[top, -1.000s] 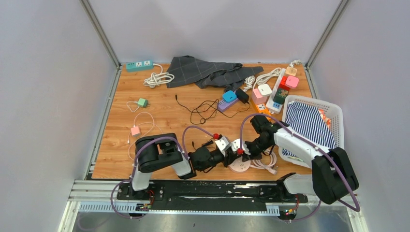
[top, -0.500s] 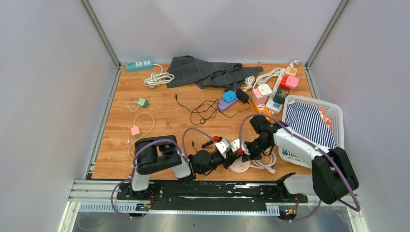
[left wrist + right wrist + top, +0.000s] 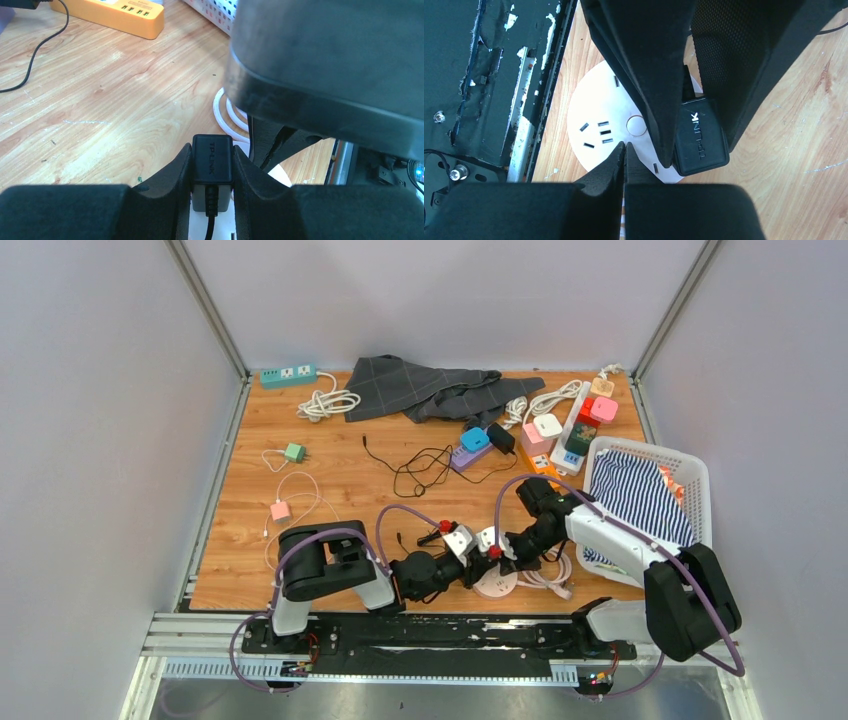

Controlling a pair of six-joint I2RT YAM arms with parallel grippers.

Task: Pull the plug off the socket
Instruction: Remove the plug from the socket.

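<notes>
A black TP-LINK plug is held over a round white socket near the table's front edge, also visible from above as the socket. My left gripper is shut on the plug, one finger pressed against each side, and the plug's black cord runs back between them. In the right wrist view the plug stands at the disc's right rim between the left gripper's fingers. My right gripper is shut and empty, its tips over the socket's face close to the slots; whether they touch it I cannot tell.
A coiled white cable lies just beyond the socket. An orange power strip is farther back. The white basket with striped cloth stands at the right. The black mounting rail runs right beside the socket.
</notes>
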